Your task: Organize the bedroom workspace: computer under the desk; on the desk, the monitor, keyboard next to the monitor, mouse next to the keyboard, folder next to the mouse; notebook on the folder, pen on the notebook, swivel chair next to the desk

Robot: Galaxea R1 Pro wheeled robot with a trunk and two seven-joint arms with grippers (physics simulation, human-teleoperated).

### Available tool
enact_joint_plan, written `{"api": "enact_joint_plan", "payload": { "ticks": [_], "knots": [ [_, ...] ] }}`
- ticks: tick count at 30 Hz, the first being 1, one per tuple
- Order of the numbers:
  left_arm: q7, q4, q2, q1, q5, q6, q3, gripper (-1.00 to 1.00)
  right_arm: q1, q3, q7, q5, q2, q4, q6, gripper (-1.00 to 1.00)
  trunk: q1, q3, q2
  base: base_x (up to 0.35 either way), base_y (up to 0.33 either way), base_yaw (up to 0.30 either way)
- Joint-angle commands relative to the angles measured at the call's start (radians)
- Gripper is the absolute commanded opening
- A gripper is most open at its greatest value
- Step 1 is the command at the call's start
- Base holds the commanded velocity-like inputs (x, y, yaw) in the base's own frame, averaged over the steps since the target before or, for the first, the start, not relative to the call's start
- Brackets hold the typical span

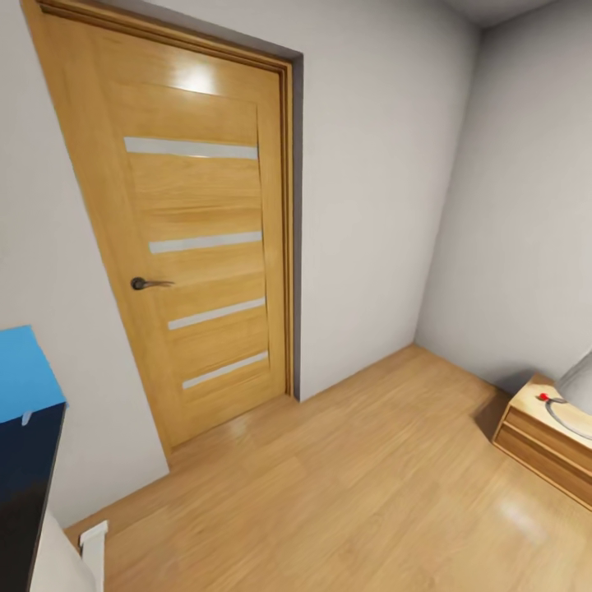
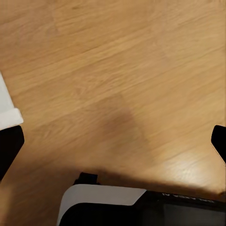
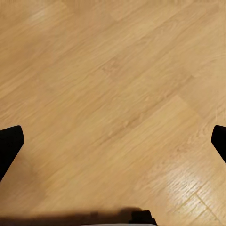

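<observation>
None of the workspace items the robot must arrange can be made out from the head camera. It faces a closed wooden door (image 1: 205,247) with a dark handle (image 1: 150,284) in the upper left of the frame, pale walls and a bare wood floor (image 1: 345,485). A blue-topped dark object (image 1: 25,427) sits at the lower left edge and a low wooden nightstand (image 1: 543,444) at the lower right; what either holds is unclear. Both wrist cameras look down on floorboards: the left pincer (image 2: 113,141) and right pincer (image 3: 113,141) stand released, fingertips wide apart, grasping nothing. The robot appears to be travelling. The next move likely calls for turning the base until the table and swivel chair come into view.
</observation>
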Motion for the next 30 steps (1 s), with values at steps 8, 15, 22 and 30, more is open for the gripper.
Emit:
{"api": "enact_joint_plan", "payload": {
  "ticks": [8,15,22,30],
  "knots": [
    [-0.002,-0.001,0.000,0.000,0.005,-0.001,0.003,1.00,-0.001,-0.006,0.003,0.000,0.001,0.001,-0.003,1.00,0.001,-0.001,-0.001,0.329,-0.081,0.000],
    [-0.002,-0.001,0.000,0.000,0.005,-0.001,0.003,1.00,0.000,-0.006,0.003,0.001,0.001,0.001,-0.003,1.00,0.001,-0.001,-0.001,0.329,-0.112,0.000],
    [-0.002,-0.001,0.000,0.000,0.005,0.000,0.003,1.00,0.000,-0.006,0.003,0.001,0.001,0.001,-0.003,1.00,0.001,-0.001,-0.001,0.328,-0.128,0.000],
    [-0.002,-0.001,0.000,0.000,0.005,0.000,0.003,1.00,-0.001,-0.005,0.003,0.001,0.001,0.001,-0.003,1.00,0.001,-0.001,-0.001,0.320,-0.157,0.000]
  ]
}}
